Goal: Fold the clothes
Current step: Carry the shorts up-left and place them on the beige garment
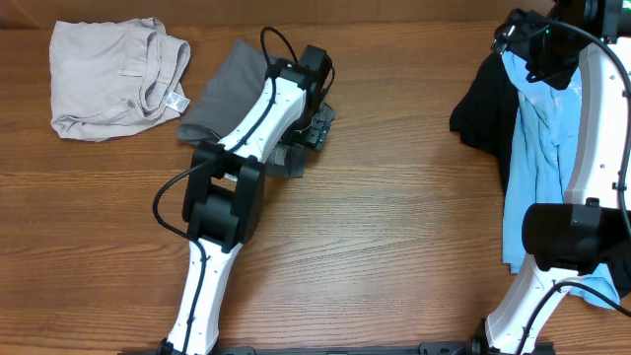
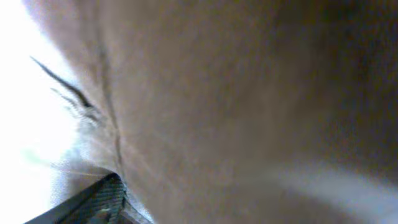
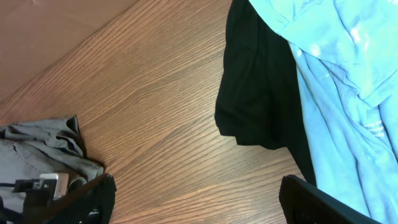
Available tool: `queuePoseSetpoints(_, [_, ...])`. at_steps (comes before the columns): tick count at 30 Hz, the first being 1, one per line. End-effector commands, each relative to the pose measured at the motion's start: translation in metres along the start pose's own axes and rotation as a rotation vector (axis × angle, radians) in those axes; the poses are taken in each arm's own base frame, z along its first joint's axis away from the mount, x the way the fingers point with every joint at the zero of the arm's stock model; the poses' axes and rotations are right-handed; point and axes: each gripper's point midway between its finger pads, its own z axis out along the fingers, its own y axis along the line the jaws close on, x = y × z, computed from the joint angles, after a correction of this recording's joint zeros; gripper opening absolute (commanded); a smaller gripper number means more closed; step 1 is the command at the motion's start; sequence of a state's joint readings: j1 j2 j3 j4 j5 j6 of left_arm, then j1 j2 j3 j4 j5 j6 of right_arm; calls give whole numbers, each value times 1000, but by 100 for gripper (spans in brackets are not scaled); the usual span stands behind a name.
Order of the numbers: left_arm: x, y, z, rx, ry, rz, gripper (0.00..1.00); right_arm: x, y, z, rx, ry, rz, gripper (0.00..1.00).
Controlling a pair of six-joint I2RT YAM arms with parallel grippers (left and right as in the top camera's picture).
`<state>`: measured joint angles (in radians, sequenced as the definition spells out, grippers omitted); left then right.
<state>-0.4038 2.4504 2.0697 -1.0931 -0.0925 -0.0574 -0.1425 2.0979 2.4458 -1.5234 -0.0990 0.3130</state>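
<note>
The grey shorts (image 1: 229, 91) lie left of centre, and their right edge is bunched under my left gripper (image 1: 312, 128), which is pressed down onto them. In the left wrist view blurred grey cloth (image 2: 236, 112) fills the frame. Only one of its fingers (image 2: 102, 202) shows, so I cannot see how the jaws stand. My right gripper (image 3: 205, 202) hangs open over bare wood, beside a black garment (image 3: 255, 93) and a light-blue T-shirt (image 3: 342, 74). The grey shorts (image 3: 43, 146) show at the left of that view. Beige shorts (image 1: 108, 79) lie crumpled at the far left.
The black garment (image 1: 481, 108) and the light-blue T-shirt (image 1: 532, 168) are piled along the right side, partly under the right arm (image 1: 592, 148). The left arm (image 1: 232, 187) crosses the table from the front edge. The wooden table (image 1: 394, 227) shows between the arms.
</note>
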Motion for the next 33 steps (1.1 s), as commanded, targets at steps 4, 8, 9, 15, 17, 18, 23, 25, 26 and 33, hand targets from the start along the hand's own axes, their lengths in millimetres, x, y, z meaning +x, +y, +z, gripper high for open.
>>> queuePoseSetpoints(4, [43,11,72,-68,120,-25,56,-3,0,2,4,-9,-8,89])
queuePoseSetpoints(8, [56,14,84,-85,143,-13,26,-3,0,3,4,-11,-9,89])
queuePoseSetpoints(9, [58,14,85,-84,146,-4,14,-4,0,3,3,-12,-9,89])
queuePoseSetpoints(15, [52,15,83,-79,133,84,4,-3,0,3,4,-9,-9,89])
queuePoseSetpoints(17, [47,16,74,-49,131,70,4,-2,0,3,5,-7,-8,88])
queuePoseSetpoints(18, [44,17,68,-27,133,63,4,-2,0,3,6,-5,-8,89])
queuePoseSetpoints(23, [21,40,10,56,122,-8,4,-2,-1,3,6,-4,-8,89])
queuePoseSetpoints(25, [8,52,-16,62,89,-18,4,-2,-1,3,6,-4,-8,89])
queuePoseSetpoints(26, [0,59,-34,65,59,-17,4,-2,-1,3,6,-4,-8,89])
queuePoseSetpoints(33, [-42,114,-162,34,-243,-51,4,-2,-1,3,6,-4,-8,89])
